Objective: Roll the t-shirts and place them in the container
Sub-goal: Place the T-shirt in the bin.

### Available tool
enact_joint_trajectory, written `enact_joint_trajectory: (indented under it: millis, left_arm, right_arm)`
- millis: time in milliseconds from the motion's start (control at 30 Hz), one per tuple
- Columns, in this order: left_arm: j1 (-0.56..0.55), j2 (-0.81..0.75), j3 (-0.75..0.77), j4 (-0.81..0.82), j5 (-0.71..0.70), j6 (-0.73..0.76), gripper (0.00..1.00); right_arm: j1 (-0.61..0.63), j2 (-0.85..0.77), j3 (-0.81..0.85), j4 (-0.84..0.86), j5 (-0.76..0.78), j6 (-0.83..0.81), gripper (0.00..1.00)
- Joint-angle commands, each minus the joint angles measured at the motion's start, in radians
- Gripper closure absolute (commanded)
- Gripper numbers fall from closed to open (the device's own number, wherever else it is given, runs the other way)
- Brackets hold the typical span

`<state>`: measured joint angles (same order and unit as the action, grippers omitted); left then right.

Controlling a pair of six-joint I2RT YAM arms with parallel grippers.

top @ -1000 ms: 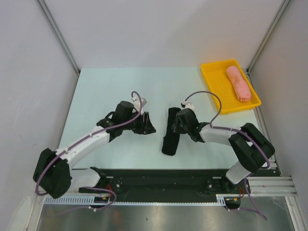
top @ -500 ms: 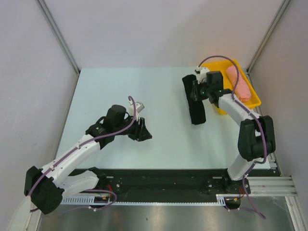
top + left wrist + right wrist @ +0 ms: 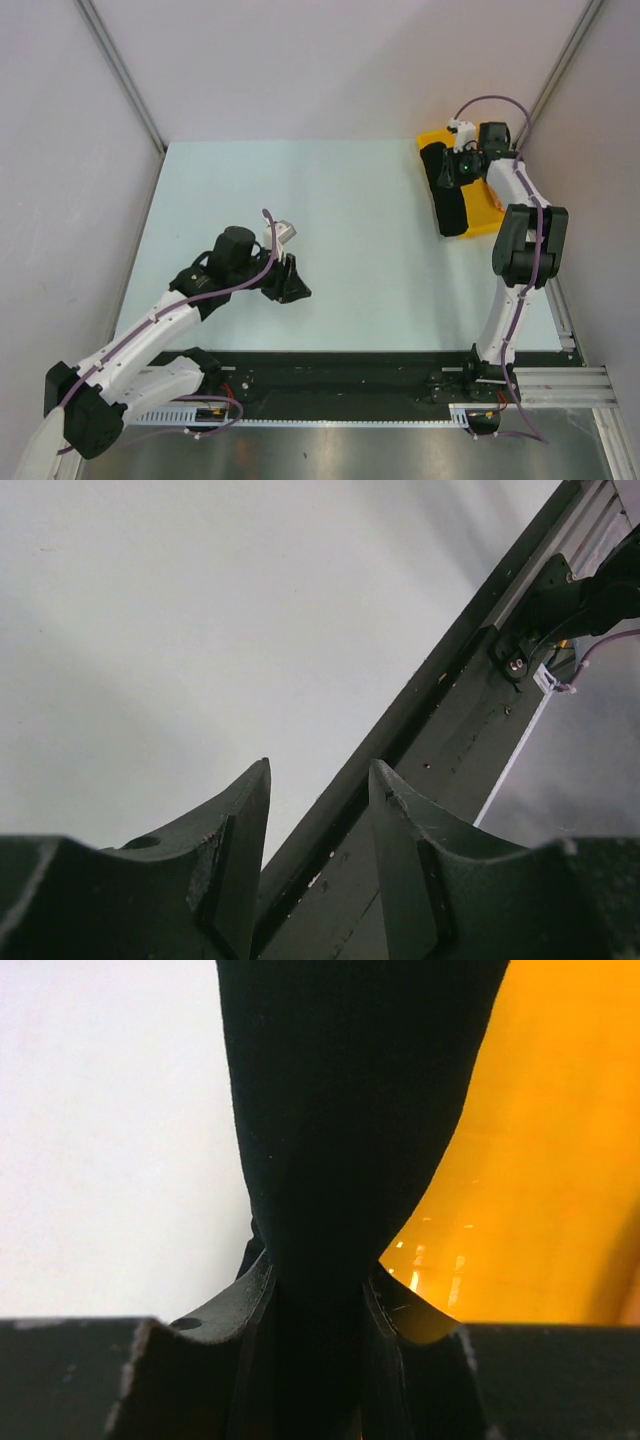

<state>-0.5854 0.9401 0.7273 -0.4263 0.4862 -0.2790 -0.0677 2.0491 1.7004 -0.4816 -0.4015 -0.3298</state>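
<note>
Nearest, low and left of centre in the top view, the left gripper hangs well above the table, jaws parted with nothing between them. A broad stretch of table lies between it and the right arm, so I judge there is room to move there. Farther off, at upper right, the right gripper is clamped on the black roll. The cloth is squeezed narrow at the jaws and widens beyond them. From above, the roll hangs across the left rim of the yellow tray, part over the tray and part over the table. I judge the roll light, soft and limp. It will sag from a pinch and may unwind if dragged, so I would take it across its girth near mid-length. The tray rim could snag the hanging end. The wall posts stand close at upper right and the arm is well extended. I cannot see the pink roll.
</note>
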Motion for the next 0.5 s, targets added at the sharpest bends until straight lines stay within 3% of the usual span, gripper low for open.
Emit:
enact_joint_trajectory:
  millis: [0,467]
  left_arm:
    - [0.013,-0.004,-0.005,0.015,0.037,0.026,0.52]
    - [0.056,0.014,-0.011,0.023,0.061,0.026,0.53]
  right_arm:
    - [-0.043,0.048,0.221,-0.057,-0.092,-0.043,1.00]
    - [-0.081,0.298,0.519,-0.250,-0.083,-0.126,1.00]
